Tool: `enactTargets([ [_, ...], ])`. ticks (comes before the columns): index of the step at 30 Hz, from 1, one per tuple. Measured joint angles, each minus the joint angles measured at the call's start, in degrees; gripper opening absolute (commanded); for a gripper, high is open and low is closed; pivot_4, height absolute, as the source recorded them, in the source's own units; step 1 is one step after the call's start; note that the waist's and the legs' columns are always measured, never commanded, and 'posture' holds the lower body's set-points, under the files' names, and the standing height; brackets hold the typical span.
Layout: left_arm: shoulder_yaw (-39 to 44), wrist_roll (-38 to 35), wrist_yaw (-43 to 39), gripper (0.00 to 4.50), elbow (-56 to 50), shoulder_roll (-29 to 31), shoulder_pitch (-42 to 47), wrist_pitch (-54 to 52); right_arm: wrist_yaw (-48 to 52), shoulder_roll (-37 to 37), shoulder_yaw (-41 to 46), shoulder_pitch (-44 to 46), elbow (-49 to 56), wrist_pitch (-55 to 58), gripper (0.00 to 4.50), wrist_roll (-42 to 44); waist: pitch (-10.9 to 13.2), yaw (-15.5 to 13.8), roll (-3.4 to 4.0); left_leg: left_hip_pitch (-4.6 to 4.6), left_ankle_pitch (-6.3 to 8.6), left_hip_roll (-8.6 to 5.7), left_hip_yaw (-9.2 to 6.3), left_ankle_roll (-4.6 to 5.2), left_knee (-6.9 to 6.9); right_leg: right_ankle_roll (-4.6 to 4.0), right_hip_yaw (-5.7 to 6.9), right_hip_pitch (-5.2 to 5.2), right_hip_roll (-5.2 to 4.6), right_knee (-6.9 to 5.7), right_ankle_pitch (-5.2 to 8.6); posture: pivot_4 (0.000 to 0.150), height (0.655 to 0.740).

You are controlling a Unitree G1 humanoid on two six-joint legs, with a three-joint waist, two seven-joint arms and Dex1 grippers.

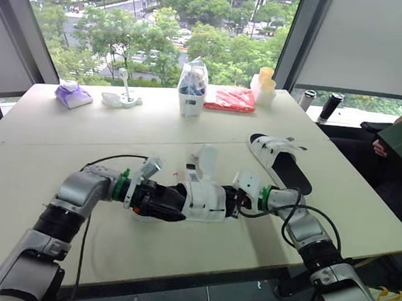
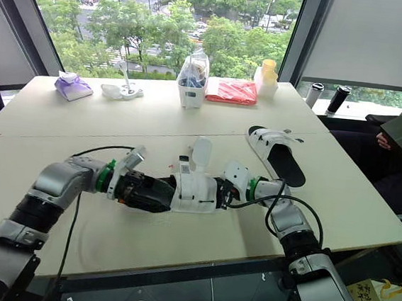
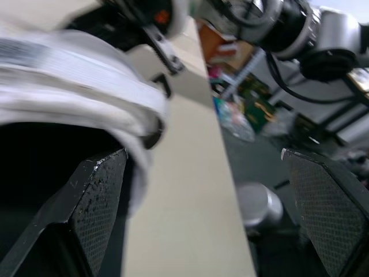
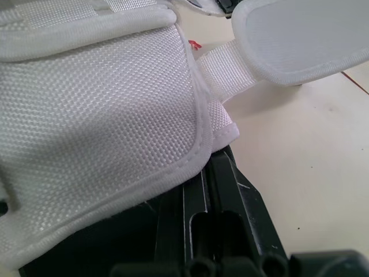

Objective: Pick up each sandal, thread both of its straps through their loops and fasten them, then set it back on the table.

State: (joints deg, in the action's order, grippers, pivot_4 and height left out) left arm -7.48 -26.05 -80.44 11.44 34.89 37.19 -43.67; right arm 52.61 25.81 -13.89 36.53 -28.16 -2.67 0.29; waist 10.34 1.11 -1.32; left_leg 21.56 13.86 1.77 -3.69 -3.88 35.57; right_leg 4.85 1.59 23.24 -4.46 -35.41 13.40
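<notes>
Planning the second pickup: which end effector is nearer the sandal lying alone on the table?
Right. The right end effector is just left of the lone sandal and nearer the robot; the left end effector is farther left, across the other sandal.

Near sandal (image 1: 203, 199): white woven straps, black sole. Far sandal (image 1: 280, 158): white straps, black footbed. Worktop (image 1: 189, 124) beige; packet (image 1: 229, 98) red.
</notes>
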Motion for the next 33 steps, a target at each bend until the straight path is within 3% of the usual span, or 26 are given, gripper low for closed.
enactTargets([
  [10, 11.1, -4.4, 7.4, 4.45, 0.3, 3.5, -1.4, -2.9, 3.9, 1.8, 5.1, -6.1, 11.8, 14.2, 0.0, 7.9, 0.1, -0.3, 0.13, 0.67, 0.02, -0.03, -0.01, 0.02, -0.09, 0.18, 0.01, 0.55, 0.0, 0.11, -0.17, 0.15, 0.74],
  [14, 13.3, -5.7, 9.9, 4.45, 5.2, 2.8, 2.3, -3.5, 5.1, 3.6, 5.5, -7.3, 15.9, 18.5, 0.0, 9.1, 0.2, -0.3, 0.08, 0.87, 0.01, -0.04, -0.01, 0.02, -0.07, 0.22, 0.03, 0.81, 0.0, 0.0, -0.18, 0.15, 0.74],
  [18, 14.7, -5.0, 12.6, 4.45, 17.7, -0.8, 12.3, -0.9, 5.4, 4.6, 5.7, -7.9, 17.6, 20.7, 0.0, 9.6, 0.2, -0.5, 0.07, 0.89, 0.01, -0.06, 0.0, 0.02, 0.05, 0.22, 0.05, 0.78, 0.0, -0.02, -0.18, 0.15, 0.74],
  [24, 11.6, 1.9, 13.4, 4.45, 40.6, -9.1, 26.4, 7.7, 3.7, 3.5, 5.0, -7.9, 17.6, 19.7, 0.0, 8.9, 0.2, -0.2, 0.05, 0.91, 0.01, -0.09, 0.02, 0.02, 0.11, 0.28, 0.04, 0.76, 0.0, 0.0, -0.21, 0.15, 0.74],
  [33, 8.5, 9.2, 9.7, 4.45, 58.7, -17.2, 35.0, 8.7, 1.0, 1.7, 4.4, -8.7, 17.1, 16.8, 0.0, 7.5, 0.2, 0.4, 0.05, 0.88, 0.03, -0.07, 0.01, 0.05, 0.09, 0.35, 0.03, 0.84, 0.02, -0.16, -0.18, 0.15, 0.74],
])
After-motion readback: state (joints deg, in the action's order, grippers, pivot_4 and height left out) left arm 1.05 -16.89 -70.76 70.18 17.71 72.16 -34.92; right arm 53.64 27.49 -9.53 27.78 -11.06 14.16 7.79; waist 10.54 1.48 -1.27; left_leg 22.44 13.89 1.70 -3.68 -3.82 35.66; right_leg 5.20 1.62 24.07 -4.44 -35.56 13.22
